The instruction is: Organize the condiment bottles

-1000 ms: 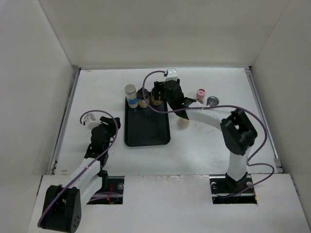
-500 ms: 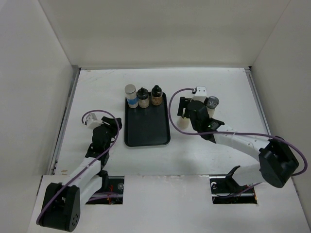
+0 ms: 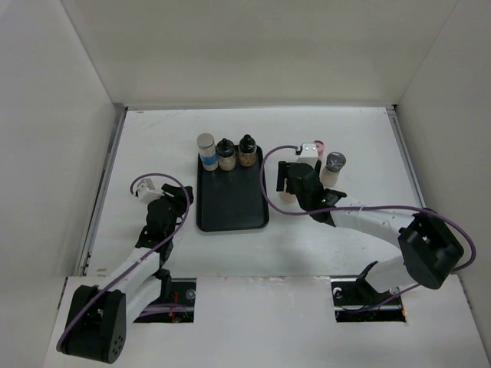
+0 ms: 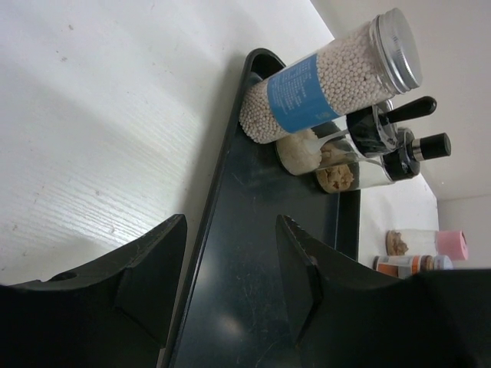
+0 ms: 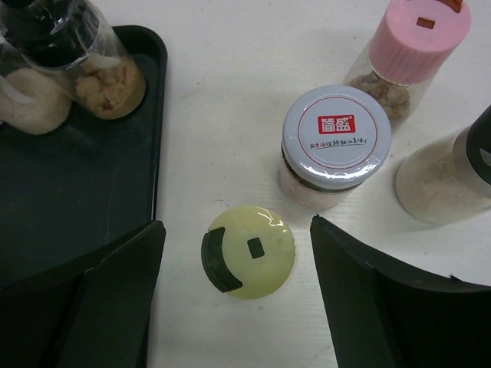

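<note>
Right gripper (image 3: 288, 181), from above: spread wide, pinching nothing, poised just right of the black tray (image 3: 230, 215) among the loose condiment bottles. Three bottles upright along the tray's far edge, the blue-labelled jar (image 3: 206, 151) leftmost. Off the tray, past the right wrist: a grey-capped jar (image 3: 334, 162) and a pink-capped jar (image 3: 320, 146). Left gripper (image 3: 170, 199) on the tray's other side, well apart from every loose bottle. Through the left wrist: jaws parted and empty, aimed along the tray's rim toward the blue-labelled jar at the far end. Through the right wrist: cream-capped jar (image 5: 249, 251) upright on the table, cap facing the lens, squarely between the two open fingers (image 5: 100, 299) and touching neither. A red-labelled jar (image 5: 336, 138) just beyond it, the tray close on the left. Long axis vertical, so probably a straight drop and a squeeze across the cap. Right arm plainly the nearer one, with only a short carry left to the tray.
</note>
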